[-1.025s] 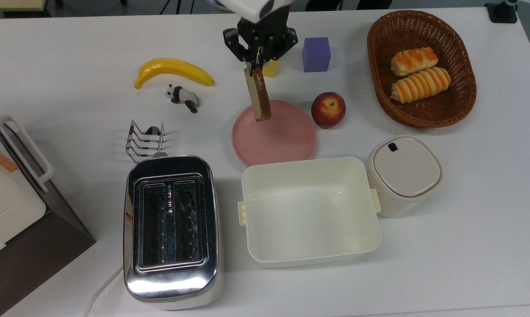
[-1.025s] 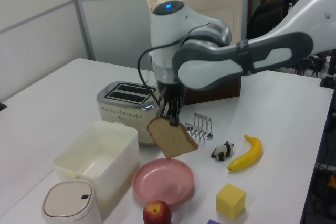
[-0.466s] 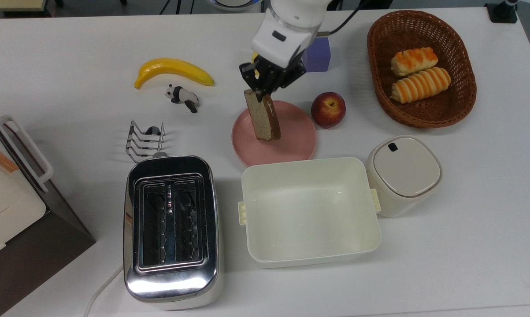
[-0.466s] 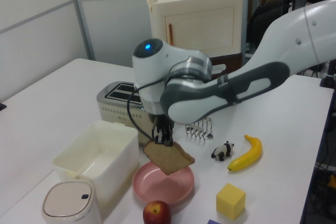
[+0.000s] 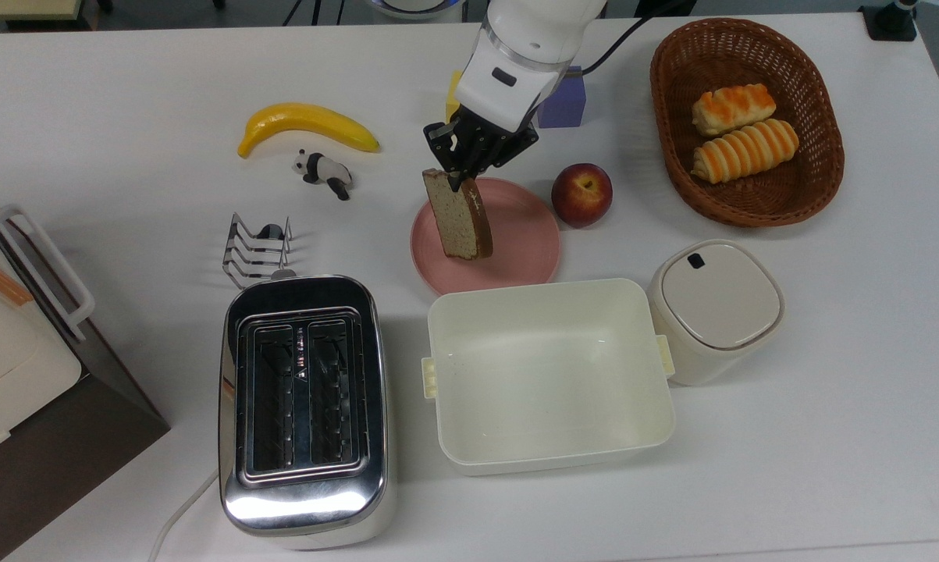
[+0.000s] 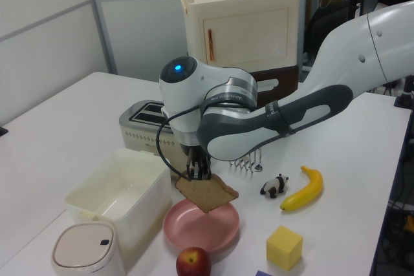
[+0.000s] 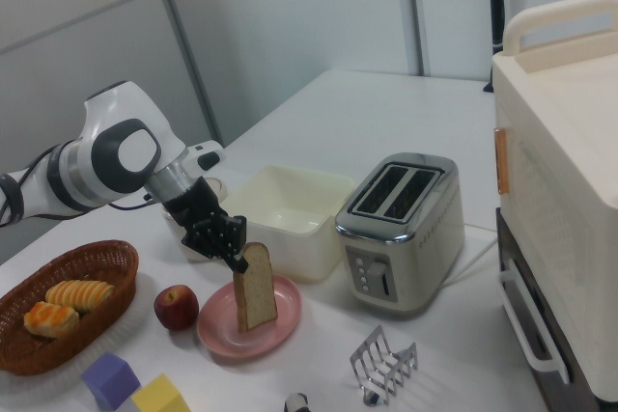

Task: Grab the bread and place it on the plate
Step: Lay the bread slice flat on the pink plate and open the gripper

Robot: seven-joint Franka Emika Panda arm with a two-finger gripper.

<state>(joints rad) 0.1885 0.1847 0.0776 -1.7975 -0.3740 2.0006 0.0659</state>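
Red apple (image 5: 582,194) beside plate (image 5: 520,257) (close).

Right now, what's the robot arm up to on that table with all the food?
The arm's pincer is shut on a slice of brown bread, gripping it by one corner. The slice hangs tilted above the pink plate; in the right view its lower edge looks at or just above the plate's surface. It is not lying flat, so the bread isn't set down yet. An apple sits beside the plate.
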